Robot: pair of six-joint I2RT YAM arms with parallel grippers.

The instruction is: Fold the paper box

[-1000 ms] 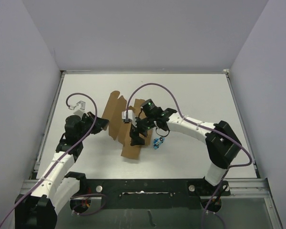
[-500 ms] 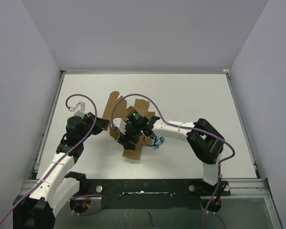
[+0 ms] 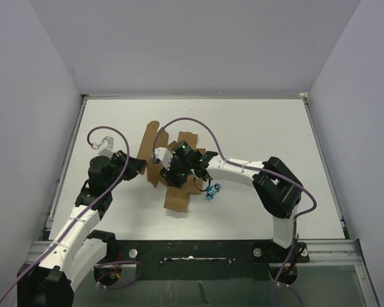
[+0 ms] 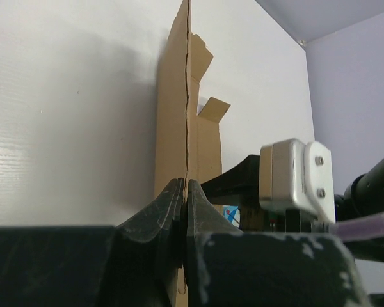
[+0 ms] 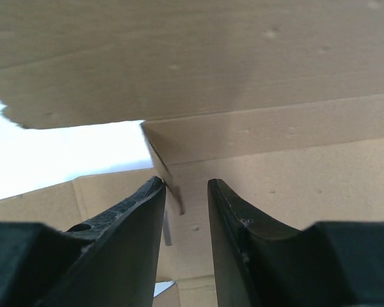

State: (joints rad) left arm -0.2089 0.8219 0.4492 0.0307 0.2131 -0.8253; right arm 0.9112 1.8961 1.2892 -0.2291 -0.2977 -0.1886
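White table [image 3: 269,128] | paper box [image 3: 175,199], partly folded, lies mid-table between both arms | left gripper [image 4: 185,183] clamped on its upright panel edge | right gripper [image 5: 185,185] narrowly parted, straddling an inner flap edge | small blue object [image 3: 211,190] just right of the box

a white table [image 3: 269,128] sits boxed in by plain pale grey walls [image 3: 192,45] on three sides, evenly and softly lit; a dark metal rail [image 3: 230,246] lines its near edge.
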